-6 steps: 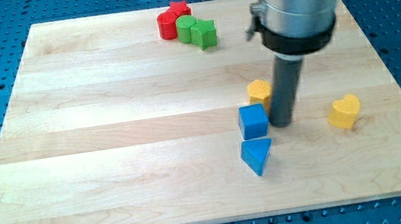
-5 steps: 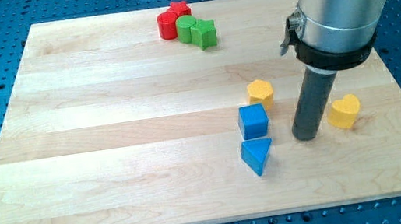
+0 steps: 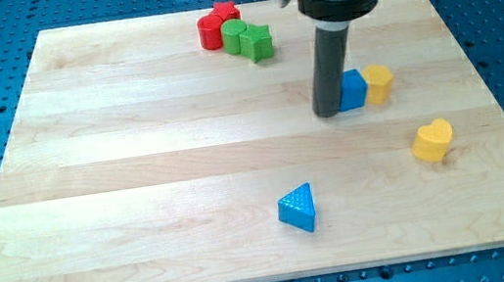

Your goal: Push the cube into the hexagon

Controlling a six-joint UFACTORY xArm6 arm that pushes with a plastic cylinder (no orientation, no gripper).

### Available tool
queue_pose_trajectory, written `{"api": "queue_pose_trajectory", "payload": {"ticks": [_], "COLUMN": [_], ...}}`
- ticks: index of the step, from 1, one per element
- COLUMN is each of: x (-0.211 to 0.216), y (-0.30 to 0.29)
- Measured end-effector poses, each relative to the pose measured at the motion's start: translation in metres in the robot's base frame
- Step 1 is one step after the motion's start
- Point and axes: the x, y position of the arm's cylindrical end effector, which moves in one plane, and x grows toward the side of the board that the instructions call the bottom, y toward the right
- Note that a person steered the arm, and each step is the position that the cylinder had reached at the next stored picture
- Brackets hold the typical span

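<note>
Blue cube (image 3: 353,89) sat at the view's upper right of the wooden table (image 3: 137,167), pressed up against the yellow hexagon (image 3: 379,82) on its right side, the two touching. My tip (image 3: 329,111) was down on the table right at the cube's left face, touching or v. nearly so; the rod partly hid the cube's left edge. No hand on this arm, just the straight dark rod, so nothing to spread or pinch.

Yellow heart (image 3: 432,140) lay apart from that pair, lower and toward the view's right. Blue triangle (image 3: 298,208) sat alone nearer the view's bottom, well apart from the tip and the cube.

Near the view's top, left of the rod, a tight cluster: red star (image 3: 225,10) at the back, a red block (image 3: 209,32) w/ rounded top in front of it (shape hard to tell), then a green cylinder (image 3: 235,35) and a green block (image 3: 259,41), all touching or just beside one another. That cluster was well apart from the cube & hexagon.
</note>
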Motion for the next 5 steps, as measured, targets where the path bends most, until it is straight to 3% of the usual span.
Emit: {"api": "queue_pose_trajectory", "payload": {"ticks": [3, 5], "x": [-0.003, -0.069], "y": [0.138, 0.142]}}
